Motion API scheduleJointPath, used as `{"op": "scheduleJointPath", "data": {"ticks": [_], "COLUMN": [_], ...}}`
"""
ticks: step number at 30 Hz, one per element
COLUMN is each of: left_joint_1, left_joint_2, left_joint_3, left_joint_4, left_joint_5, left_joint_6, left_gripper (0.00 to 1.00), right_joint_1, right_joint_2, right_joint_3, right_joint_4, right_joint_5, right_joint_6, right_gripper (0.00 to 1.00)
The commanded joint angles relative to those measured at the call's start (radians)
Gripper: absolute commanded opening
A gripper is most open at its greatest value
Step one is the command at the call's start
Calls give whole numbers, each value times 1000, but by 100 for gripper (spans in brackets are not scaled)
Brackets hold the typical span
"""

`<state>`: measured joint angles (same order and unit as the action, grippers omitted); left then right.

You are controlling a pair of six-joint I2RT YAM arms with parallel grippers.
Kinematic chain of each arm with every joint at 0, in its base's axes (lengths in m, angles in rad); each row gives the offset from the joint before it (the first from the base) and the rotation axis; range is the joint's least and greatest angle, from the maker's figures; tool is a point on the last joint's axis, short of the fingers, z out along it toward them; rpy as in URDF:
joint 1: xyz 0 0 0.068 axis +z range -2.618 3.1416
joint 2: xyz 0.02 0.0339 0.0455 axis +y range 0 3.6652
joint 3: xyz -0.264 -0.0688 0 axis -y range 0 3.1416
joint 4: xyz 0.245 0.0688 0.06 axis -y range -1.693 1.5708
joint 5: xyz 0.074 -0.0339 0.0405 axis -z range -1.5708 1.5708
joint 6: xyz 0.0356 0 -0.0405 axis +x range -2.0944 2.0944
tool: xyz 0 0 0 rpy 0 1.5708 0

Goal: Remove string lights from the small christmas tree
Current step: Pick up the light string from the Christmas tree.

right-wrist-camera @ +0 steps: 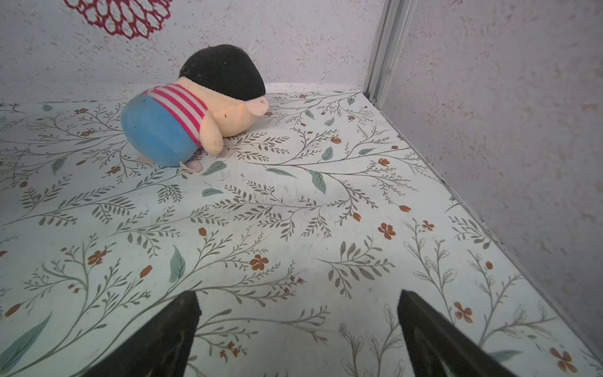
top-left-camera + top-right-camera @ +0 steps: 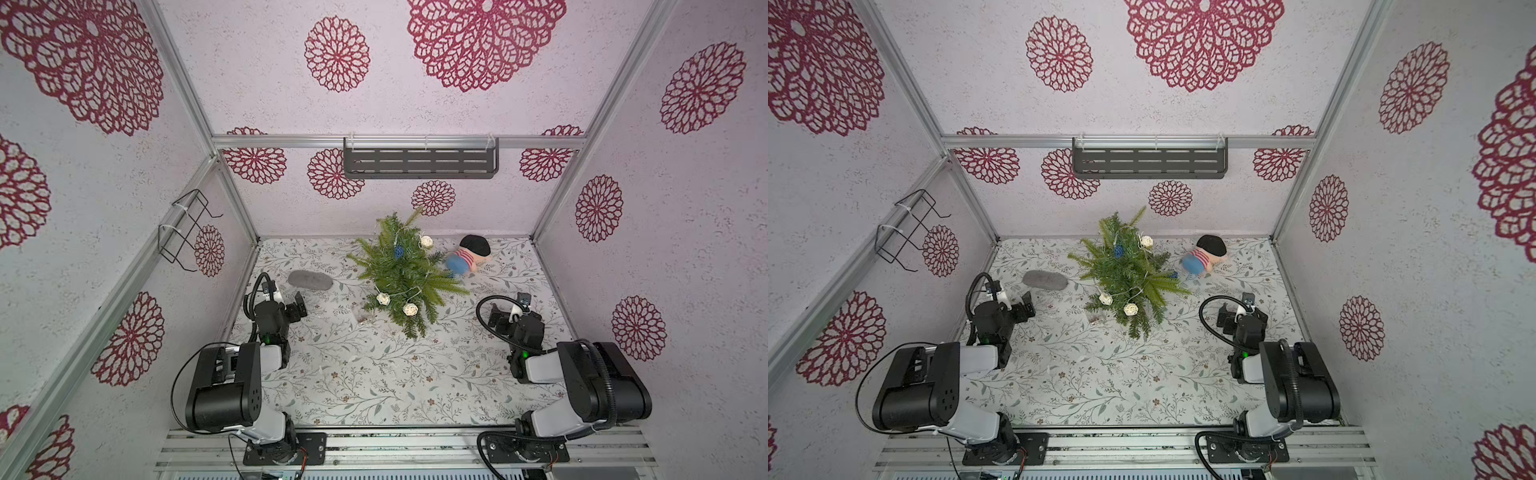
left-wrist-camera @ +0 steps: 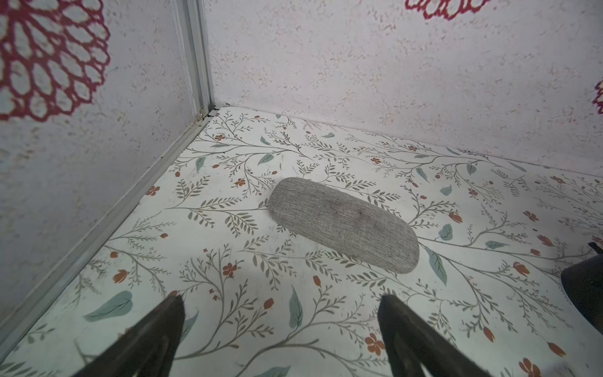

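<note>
**Table** (image 2: 374, 374): one, floral print.

**Arms**: two, the left arm (image 2: 224, 386) and the right arm (image 2: 602, 382), with their bases at the near edge.

**Left gripper** (image 3: 282, 305): one. Fingers are spread wide with nothing between them, over bare table near the case.

**Right gripper** (image 1: 298, 295): one. Fingers are spread wide and empty, facing the doll and well apart from it.

**Box** (image 2: 365, 318): one, clear, lying on the table just beside the tree's near-left branches.

**Tree** (image 2: 405, 270): one, green, mid-table toward the back, beyond both grippers and touched by neither.

**Lights** (image 2: 392, 293): one string, thin pale wire still draped through the tree.
- Cream balls (image 2: 410, 308): three counted, two low on the near side and one near the top.
- Blue ball (image 2: 399, 251): one certain, high up. A second blue spot at the right branches is too small to tell.

**Case** (image 3: 342, 225): one, grey fabric, oblong, lying flat to the left of the tree and apart from it.

**Doll** (image 1: 195, 107): one, with a striped shirt, blue trousers and black hair, lying to the right of the tree near the back wall.

**Rack** (image 2: 183, 226): one, black wire, on the left wall.

**Shelf** (image 2: 419, 160): one, dark and slotted, on the back wall.
</note>
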<state>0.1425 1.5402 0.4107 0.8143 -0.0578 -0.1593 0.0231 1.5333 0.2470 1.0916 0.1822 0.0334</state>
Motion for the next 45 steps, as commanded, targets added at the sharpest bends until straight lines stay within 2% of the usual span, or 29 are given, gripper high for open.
{"op": "scheduleJointPath", "data": {"ticks": [1, 45], "left_joint_1": [9, -9], "left_joint_2": [15, 6], "left_joint_3": [22, 9], "left_joint_4": [41, 59], "left_joint_5": [-2, -29], "left_joint_6": [27, 43], "left_gripper": [97, 97], "right_joint_1": [-2, 8], "right_joint_2": [1, -16], "right_joint_3": [23, -5], "right_joint_4": [72, 113], "right_joint_5": [-10, 17], "right_joint_6": [-21, -21], "right_gripper": [99, 99]}}
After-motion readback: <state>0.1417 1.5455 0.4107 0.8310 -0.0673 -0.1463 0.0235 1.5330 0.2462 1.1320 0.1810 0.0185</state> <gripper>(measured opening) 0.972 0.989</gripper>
